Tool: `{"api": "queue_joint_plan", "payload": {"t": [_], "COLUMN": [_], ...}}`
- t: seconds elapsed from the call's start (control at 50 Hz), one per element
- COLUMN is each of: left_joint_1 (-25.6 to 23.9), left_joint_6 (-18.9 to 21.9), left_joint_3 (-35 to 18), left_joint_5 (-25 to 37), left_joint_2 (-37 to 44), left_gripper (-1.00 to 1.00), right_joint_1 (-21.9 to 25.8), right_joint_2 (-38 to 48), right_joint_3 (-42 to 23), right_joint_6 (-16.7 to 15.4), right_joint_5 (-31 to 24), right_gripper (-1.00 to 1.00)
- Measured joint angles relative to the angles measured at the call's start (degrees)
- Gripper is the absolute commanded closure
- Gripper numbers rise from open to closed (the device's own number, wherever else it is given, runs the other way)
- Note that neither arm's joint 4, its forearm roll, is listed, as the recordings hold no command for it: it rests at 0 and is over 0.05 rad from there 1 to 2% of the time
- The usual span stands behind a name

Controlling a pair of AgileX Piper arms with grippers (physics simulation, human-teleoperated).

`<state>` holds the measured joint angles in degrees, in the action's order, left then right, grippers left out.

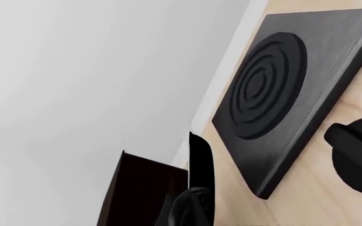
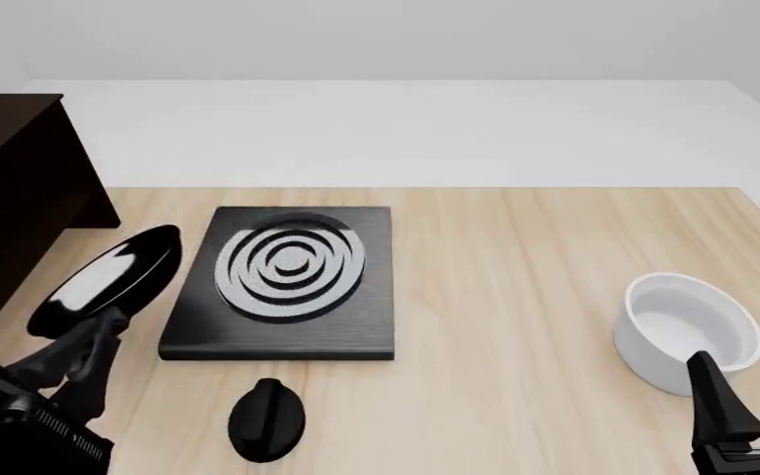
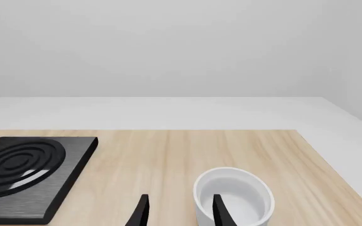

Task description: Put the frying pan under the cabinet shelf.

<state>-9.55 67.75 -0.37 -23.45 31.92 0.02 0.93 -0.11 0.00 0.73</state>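
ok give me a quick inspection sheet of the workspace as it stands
surface: light wood table, white floor beyond
job's things: frying pan tilted, lifted off the table in the left end effector; cabinet shelf at the table's far left
clutter: black stove plate with silver rings, black knob in front of it, white bowl on the right
grippers: left shut on the pan; right end effector open, by the bowl
cables: nothing seen
surroundings: plain white wall
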Motion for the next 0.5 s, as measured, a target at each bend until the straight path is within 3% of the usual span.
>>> {"api": "queue_joint_plan", "payload": {"t": [0.5], "left_joint_1": [3.5], "left_joint_6": [-2.2], "left_joint_3": [0.4], "left_joint_5": [-12.4], "left_joint_2": [12.5], "left_gripper": [1.00], "right_joint_1": [0.0], "right_joint_2": [0.0], "right_joint_3": [0.0], "right_joint_6": [0.0], "right_joint_5": [0.0], "right_gripper": [-1.00]}}
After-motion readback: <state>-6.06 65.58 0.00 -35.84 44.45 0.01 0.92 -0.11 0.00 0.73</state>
